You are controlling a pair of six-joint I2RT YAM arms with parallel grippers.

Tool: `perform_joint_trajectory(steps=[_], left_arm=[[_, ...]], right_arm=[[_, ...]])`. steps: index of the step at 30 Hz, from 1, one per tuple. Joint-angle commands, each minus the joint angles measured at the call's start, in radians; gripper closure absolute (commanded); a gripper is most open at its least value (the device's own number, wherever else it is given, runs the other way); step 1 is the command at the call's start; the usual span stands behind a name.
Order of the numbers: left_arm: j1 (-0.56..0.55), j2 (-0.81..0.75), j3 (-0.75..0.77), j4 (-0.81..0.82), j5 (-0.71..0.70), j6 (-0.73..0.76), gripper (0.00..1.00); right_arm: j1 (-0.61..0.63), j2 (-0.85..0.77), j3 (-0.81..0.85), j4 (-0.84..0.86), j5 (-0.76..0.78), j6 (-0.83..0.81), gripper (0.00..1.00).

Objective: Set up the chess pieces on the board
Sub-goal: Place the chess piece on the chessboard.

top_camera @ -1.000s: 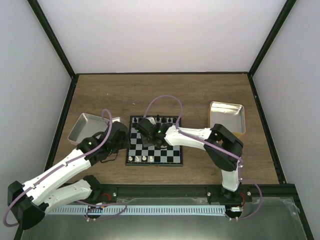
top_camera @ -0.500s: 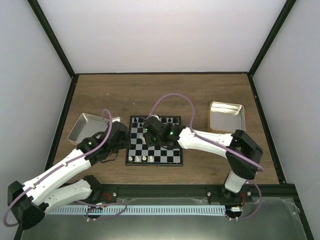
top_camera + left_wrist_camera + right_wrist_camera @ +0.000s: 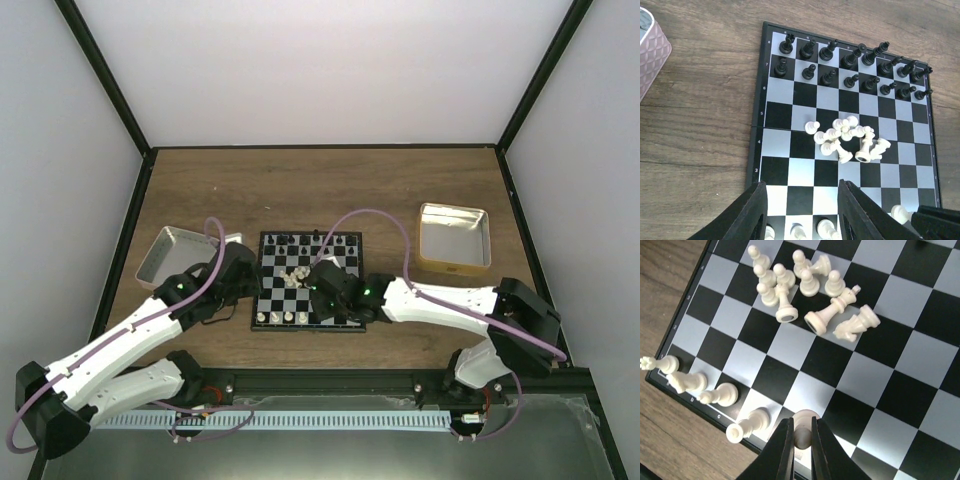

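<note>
The board (image 3: 346, 265) lies at the table's middle. Black chess pieces (image 3: 850, 65) fill its two far rows. A heap of white pieces (image 3: 847, 136) lies toppled at the centre, also seen as the white heap (image 3: 805, 285) in the right wrist view. Several white pieces (image 3: 705, 390) stand along the near row. My right gripper (image 3: 801, 437) is shut on a white piece (image 3: 804, 427), low over the near row beside them. My left gripper (image 3: 802, 215) hovers open over the board's near left squares, nothing between its fingers (image 3: 752, 215).
A silver tray (image 3: 165, 255) sits left of the board, its corner (image 3: 650, 50) showing in the left wrist view. A gold-rimmed tin (image 3: 453, 237) sits to the right. The right gripper (image 3: 320, 303) reaches across the board's near right part. Black frame rails edge the table.
My right arm has drawn back from the heap at the board's centre to its near row, carrying a white piece. The left arm has stayed put.
</note>
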Motion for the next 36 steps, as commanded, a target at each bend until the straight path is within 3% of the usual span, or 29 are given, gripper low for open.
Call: perform_joint_trajectory(steps=[1, 23, 36], left_arm=[[0.003, 0.009, 0.03, 0.022, -0.007, 0.021, 0.59], [0.003, 0.023, 0.023, 0.042, 0.004, 0.018, 0.58], [0.003, 0.014, 0.018, 0.035, -0.002, 0.018, 0.57]], right_arm=[[0.032, -0.027, -0.023, -0.029, 0.053, 0.036, 0.93], [0.07, 0.029, -0.064, -0.064, 0.072, 0.079, 0.92], [0.069, -0.035, -0.067, -0.059, 0.1, 0.119, 0.69]])
